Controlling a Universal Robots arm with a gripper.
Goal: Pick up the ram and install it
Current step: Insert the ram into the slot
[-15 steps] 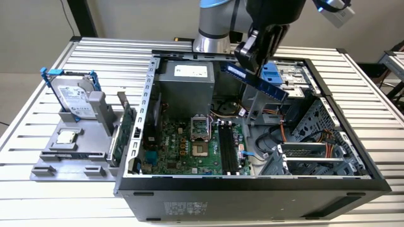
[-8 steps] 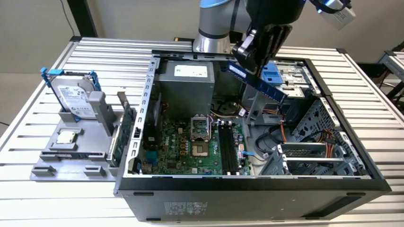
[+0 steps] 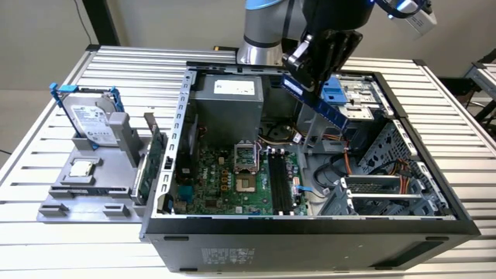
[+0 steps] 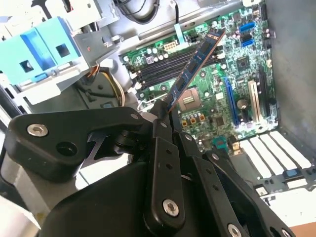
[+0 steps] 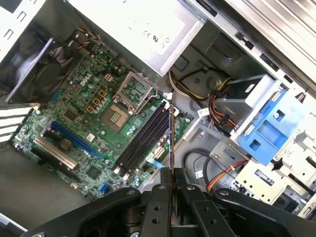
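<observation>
Ram (image 3: 326,106) clamped between jaws, tilted above case (image 3: 310,225).

The ram (image 5: 171,143) is seen edge-on, clamped in the black gripper (image 5: 171,181) and held over the green motherboard (image 5: 79,98), its far end near the black slots (image 5: 143,138)

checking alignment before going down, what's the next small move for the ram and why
Probably lower the tool toward the black slots while levelling the ram: it is gripped, tilted, high above the motherboard, and no slot holds it yet.
</observation>
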